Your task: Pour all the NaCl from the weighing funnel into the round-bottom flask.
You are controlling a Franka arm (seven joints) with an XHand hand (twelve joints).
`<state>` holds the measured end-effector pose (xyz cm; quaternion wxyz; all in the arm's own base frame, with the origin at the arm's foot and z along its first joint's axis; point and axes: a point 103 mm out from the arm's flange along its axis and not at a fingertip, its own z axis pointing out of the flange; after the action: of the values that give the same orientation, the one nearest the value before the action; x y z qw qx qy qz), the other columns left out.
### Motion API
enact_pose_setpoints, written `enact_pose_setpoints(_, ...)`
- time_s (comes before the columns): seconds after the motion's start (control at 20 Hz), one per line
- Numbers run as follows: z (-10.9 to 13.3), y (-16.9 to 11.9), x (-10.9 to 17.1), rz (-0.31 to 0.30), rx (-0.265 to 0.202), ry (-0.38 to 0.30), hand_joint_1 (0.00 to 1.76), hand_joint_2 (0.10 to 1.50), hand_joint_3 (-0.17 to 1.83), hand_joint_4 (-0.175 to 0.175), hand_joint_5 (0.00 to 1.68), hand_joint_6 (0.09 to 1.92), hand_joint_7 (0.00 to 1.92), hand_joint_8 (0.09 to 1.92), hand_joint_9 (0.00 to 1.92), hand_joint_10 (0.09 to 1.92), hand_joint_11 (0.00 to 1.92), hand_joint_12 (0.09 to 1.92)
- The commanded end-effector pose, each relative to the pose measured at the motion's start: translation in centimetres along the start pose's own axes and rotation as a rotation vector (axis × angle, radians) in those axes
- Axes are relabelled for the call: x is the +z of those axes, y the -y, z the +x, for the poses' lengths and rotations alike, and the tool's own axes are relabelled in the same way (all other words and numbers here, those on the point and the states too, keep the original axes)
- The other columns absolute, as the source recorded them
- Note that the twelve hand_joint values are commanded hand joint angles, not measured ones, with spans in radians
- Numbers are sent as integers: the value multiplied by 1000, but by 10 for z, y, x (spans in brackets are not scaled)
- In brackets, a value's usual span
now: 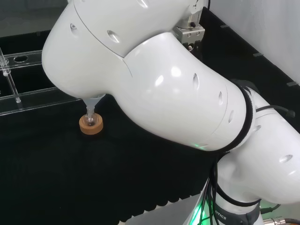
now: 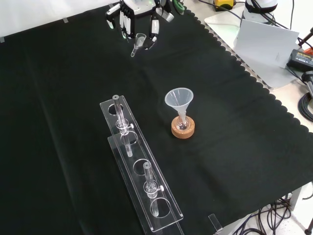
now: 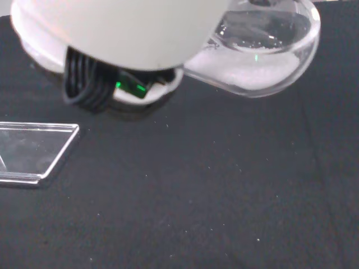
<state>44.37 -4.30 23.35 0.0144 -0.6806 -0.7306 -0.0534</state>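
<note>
Front view: hand at bench's far edge, fingers curled round weighing funnel. Flask mid-bench under plastic funnel. Risk: salt spilled if tilted early.

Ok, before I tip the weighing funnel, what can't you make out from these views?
- Head view: the arm's white link covers the hand and weighing funnel.
- Front view: round-bottom flask too small to judge its contents.
- Wrist view: weighing funnel holds white powder; its spout is hidden behind the hand.
</note>
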Motion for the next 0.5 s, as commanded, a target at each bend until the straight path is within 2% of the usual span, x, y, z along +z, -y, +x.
enact_pose_setpoints(0.05,18,7,-14,-11,-6,7,1167,582,638,175,1581,87,1759,87,1345,197,248,1458)
enact_pose_setpoints(0.5,56,22,-31,-30,-69,-28,1167,583,638,175,1582,87,1760,87,1342,194,245,1460)
